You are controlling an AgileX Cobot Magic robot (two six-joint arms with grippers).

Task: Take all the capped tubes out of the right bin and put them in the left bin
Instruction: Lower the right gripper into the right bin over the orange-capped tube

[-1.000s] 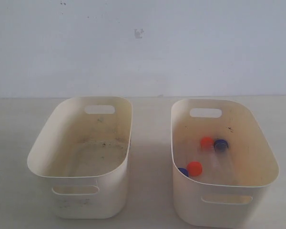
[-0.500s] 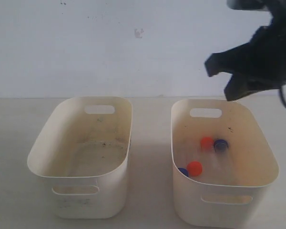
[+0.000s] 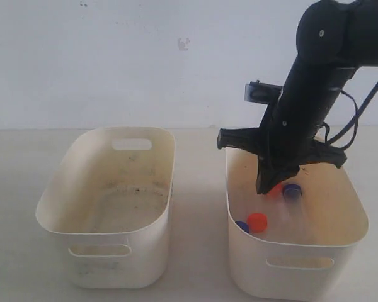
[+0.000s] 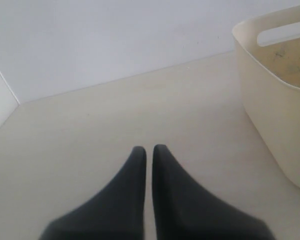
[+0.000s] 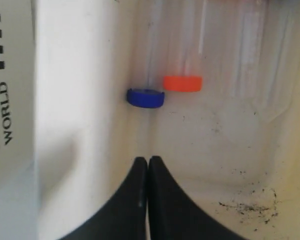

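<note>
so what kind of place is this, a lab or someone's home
Most likely a robot test bench, not a home: a bare pale table against a blank white wall, a cream left bin and a right bin holding capped tubes, with a black robot arm reaching into it.

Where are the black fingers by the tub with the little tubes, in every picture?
Exterior view: the right gripper, shut, points down into the right bin, right of middle.
Right wrist view: the right gripper aims inside the right bin, short of a blue cap and an orange-red cap.
Left wrist view: not in it; those fingers belong to the left gripper.
Shared landmark: the right bin, in the first two.
</note>
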